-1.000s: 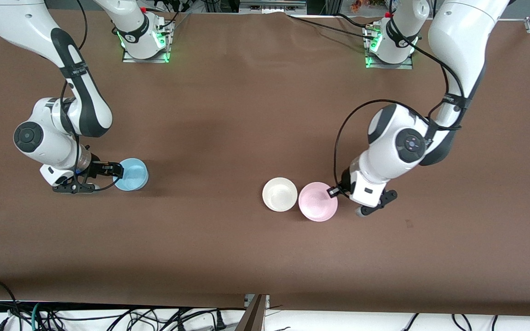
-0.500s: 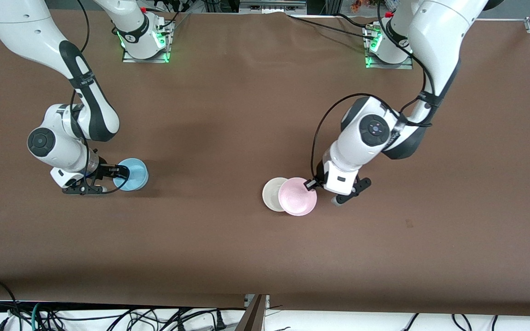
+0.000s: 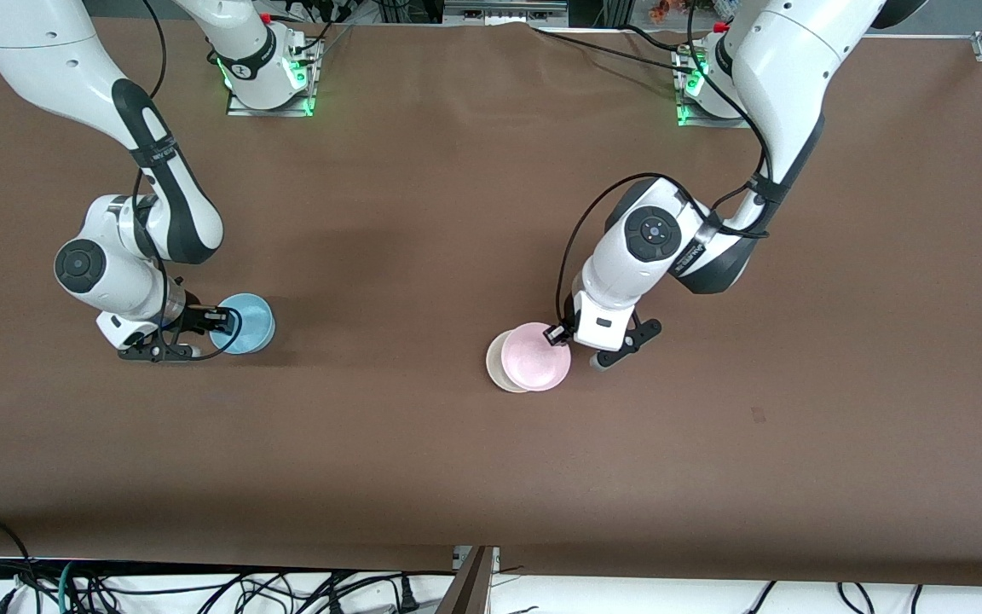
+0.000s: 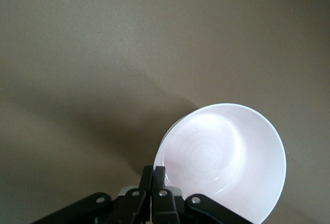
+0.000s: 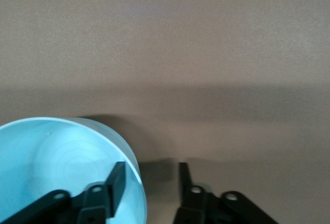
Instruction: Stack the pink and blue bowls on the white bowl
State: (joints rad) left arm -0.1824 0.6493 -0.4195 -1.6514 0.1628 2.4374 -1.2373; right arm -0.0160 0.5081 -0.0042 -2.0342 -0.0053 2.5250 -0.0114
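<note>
Pink bowl (image 3: 535, 357), pale glossy, held over white bowl (image 3: 495, 364) mid-table, covering most of it. Left gripper (image 3: 557, 333) clamped tight on its rim. Blue bowl (image 3: 245, 323) on table toward right arm's end; right gripper (image 3: 220, 321) part-open, fingers straddling its wall.

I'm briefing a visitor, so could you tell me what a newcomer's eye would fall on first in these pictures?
First, the pink bowl, pinched at its rim by the left gripper, hanging over the white bowl near the table's middle and covering most of it. Next, the blue bowl on the brown table toward the right arm's end, with the right gripper astride its rim, one finger inside and one outside.
</note>
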